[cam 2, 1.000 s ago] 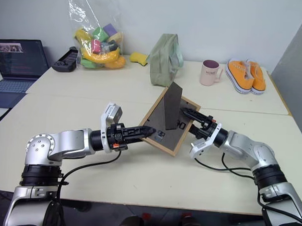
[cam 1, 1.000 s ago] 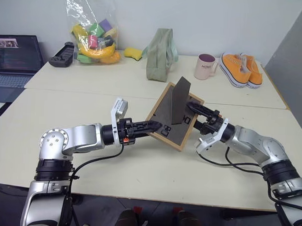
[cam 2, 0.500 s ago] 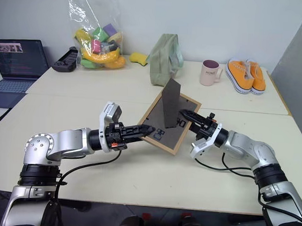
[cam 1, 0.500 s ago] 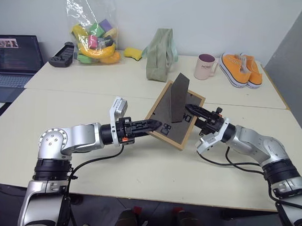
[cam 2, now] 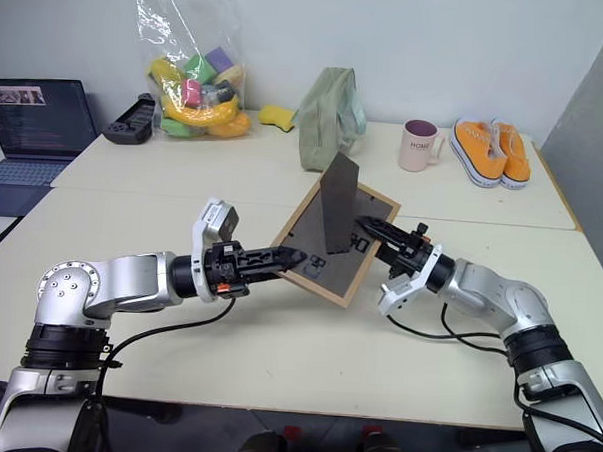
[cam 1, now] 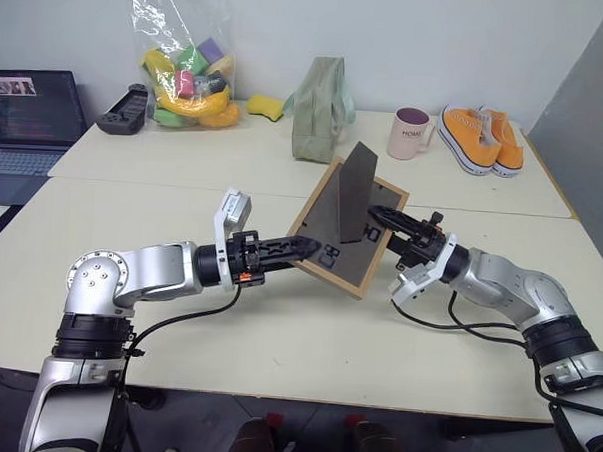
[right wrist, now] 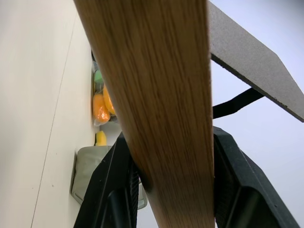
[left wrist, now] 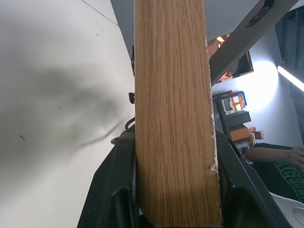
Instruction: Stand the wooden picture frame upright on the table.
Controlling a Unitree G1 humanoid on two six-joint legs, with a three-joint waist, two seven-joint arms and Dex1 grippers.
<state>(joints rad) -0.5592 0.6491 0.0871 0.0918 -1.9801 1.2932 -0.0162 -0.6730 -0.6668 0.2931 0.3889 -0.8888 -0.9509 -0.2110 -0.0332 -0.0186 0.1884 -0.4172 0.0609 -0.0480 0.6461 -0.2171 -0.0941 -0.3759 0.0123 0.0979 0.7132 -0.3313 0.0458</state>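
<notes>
Pale cream table [cam 1: 277, 335] surface carries all items; the wooden picture frame [cam 1: 325, 249] serves as the landmark, held tilted above the table's middle with its dark grey back facing the head camera and its stand flap [cam 1: 355, 193] folded out and pointing up.

Far left of the frame, at the table's edge: an open laptop [cam 1: 31, 114]. Behind and left of the frame: a black controller [cam 1: 123, 110], then a clear bag of coloured toys [cam 1: 185, 76], then a yellow sponge [cam 1: 265, 106].

Left gripper [cam 1: 302, 250]: fingers narrowed onto the frame's lower left edge; the left wrist view shows the light-wood rail clamped between both black fingers [left wrist: 114, 190].

Directly behind the frame: a green fabric bag [cam 1: 320, 109].

Right gripper [cam 1: 384, 218]: fingers narrowed onto the frame's right edge near the upper corner; the right wrist view shows the wood rail [right wrist: 161, 109] between both fingers [right wrist: 107, 190].

Behind and right of the frame: a pink mug [cam 1: 411, 134], then a pair of orange shoes [cam 1: 482, 139].
</notes>
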